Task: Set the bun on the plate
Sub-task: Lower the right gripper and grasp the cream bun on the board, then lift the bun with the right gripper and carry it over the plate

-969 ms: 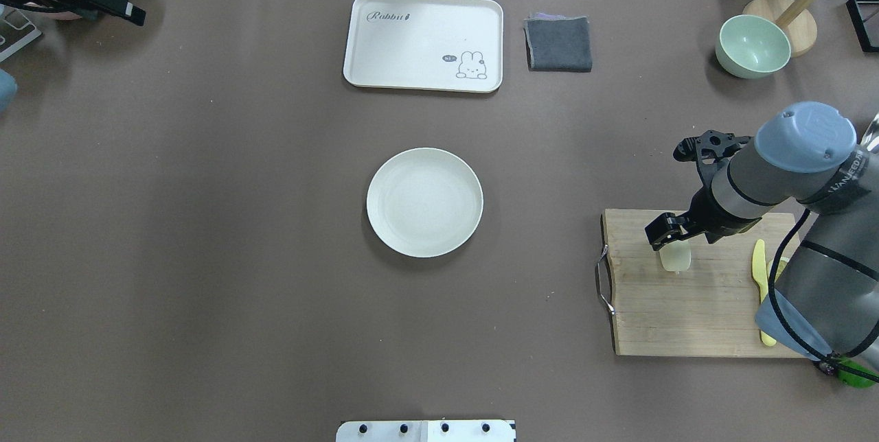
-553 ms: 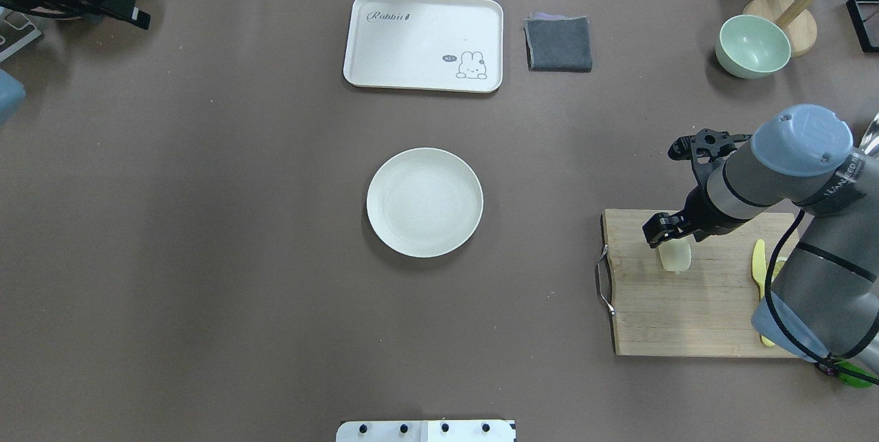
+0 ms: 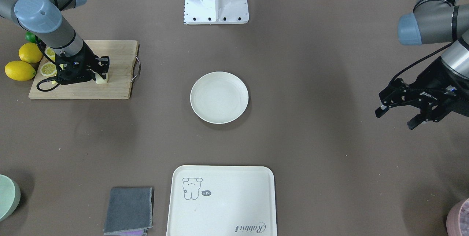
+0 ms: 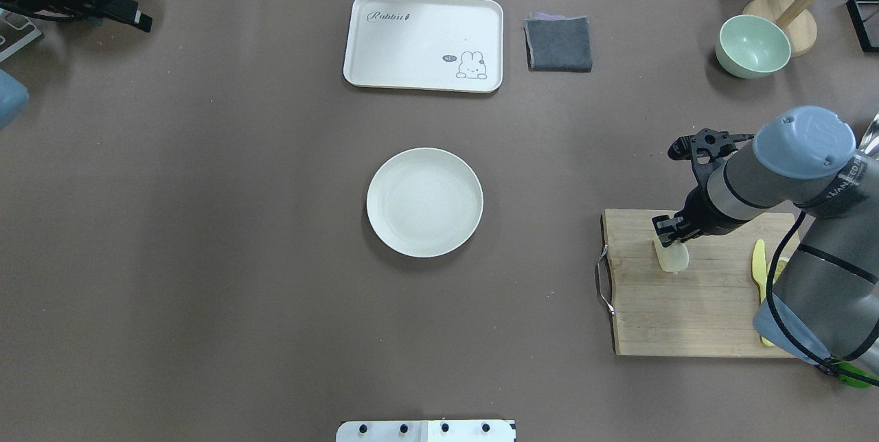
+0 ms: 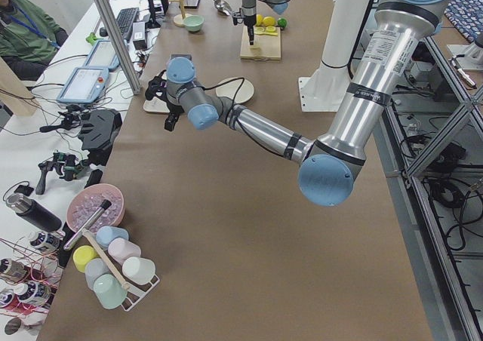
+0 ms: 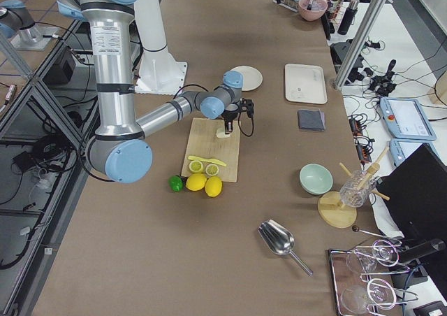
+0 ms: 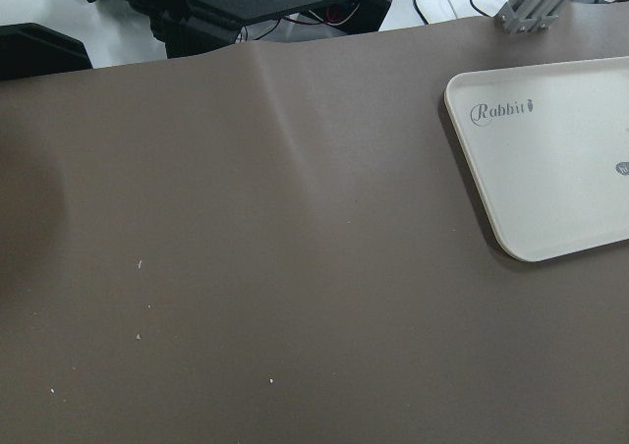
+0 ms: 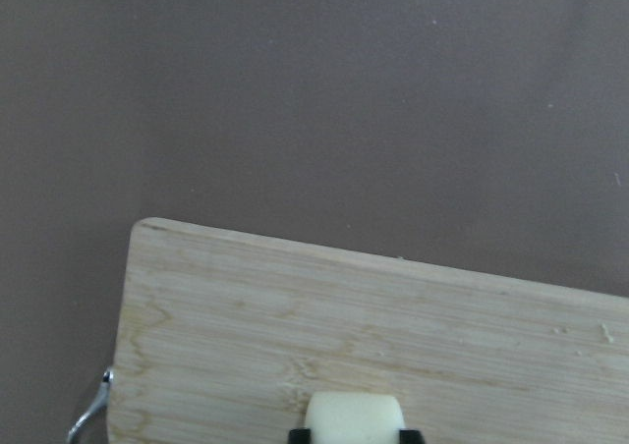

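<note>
The bun [image 4: 674, 258], a small pale cream block, stands on the wooden cutting board [image 4: 687, 318] at the table's right. My right gripper [image 4: 669, 235] is down over it and shut on it. The right wrist view shows the bun [image 8: 354, 413] between two black fingertips [image 8: 297, 434] at the bottom edge. The round off-white plate [image 4: 424, 202] lies empty in the middle of the table, well to the left of the board. My left gripper [image 3: 397, 113] hovers open over bare table at the far left, holding nothing.
A cream tray [image 4: 424, 42] with a drawing and a folded grey cloth [image 4: 558, 43] lie at the back. A pale green bowl [image 4: 752, 46] stands back right. A yellow knife [image 4: 759, 270] and lemon slices [image 3: 48, 69] lie on the board, and whole lemons [image 3: 22, 62] sit by it.
The right gripper's fingers have drawn in and closed on the bun on the board. The left arm has shifted only slightly.
</note>
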`<state>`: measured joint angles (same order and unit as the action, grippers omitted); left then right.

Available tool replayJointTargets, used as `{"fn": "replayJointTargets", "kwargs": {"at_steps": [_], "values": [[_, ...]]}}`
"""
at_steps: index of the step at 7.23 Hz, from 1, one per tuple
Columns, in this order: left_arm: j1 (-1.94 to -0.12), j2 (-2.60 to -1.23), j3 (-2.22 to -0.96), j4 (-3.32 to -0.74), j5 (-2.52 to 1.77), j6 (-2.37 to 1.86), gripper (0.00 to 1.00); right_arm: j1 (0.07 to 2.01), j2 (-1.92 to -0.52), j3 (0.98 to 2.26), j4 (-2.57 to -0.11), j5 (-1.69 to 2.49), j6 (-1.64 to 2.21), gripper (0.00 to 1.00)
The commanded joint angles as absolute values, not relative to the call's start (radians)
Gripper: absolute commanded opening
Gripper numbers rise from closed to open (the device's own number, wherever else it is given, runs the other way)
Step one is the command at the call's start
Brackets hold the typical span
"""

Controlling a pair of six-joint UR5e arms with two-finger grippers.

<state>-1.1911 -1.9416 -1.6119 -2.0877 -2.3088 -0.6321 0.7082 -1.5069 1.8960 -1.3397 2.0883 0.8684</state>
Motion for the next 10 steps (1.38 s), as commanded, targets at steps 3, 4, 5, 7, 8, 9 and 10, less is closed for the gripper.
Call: {"fn": "replayJointTargets", "kwargs": {"at_steps": [3, 4, 5, 7, 8, 9, 10], "values": [[-1.190, -1.934, -1.609, -2.088, -2.310, -0.632, 0.97, 0.744, -1.483, 1.930, -1.331, 2.085, 0.859, 0.00], [-1.190, -1.936, -1.609, -2.089, -2.310, -0.632, 0.97, 0.768, -1.438, 1.930, -1.333, 2.094, 0.861, 0.00], [-1.190, -1.939, -1.609, -2.088, -2.310, -0.632, 0.97, 0.788, -1.402, 1.928, -1.333, 2.091, 0.865, 0.00], [-1.190, -1.948, -1.609, -2.088, -2.312, -0.641, 0.97, 0.827, -1.288, 1.904, -1.341, 2.082, 0.874, 0.00], [-1.190, -1.951, -1.611, -2.088, -2.315, -0.644, 0.97, 0.833, -1.210, 1.879, -1.341, 2.080, 0.900, 0.00], [-1.178, -1.951, -1.611, -2.088, -2.315, -0.643, 0.97, 0.831, -1.140, 1.846, -1.336, 2.079, 0.920, 0.00], [-1.164, -1.951, -1.611, -2.088, -2.315, -0.638, 0.97, 0.830, -1.077, 1.800, -1.335, 2.071, 0.920, 0.00]]}}
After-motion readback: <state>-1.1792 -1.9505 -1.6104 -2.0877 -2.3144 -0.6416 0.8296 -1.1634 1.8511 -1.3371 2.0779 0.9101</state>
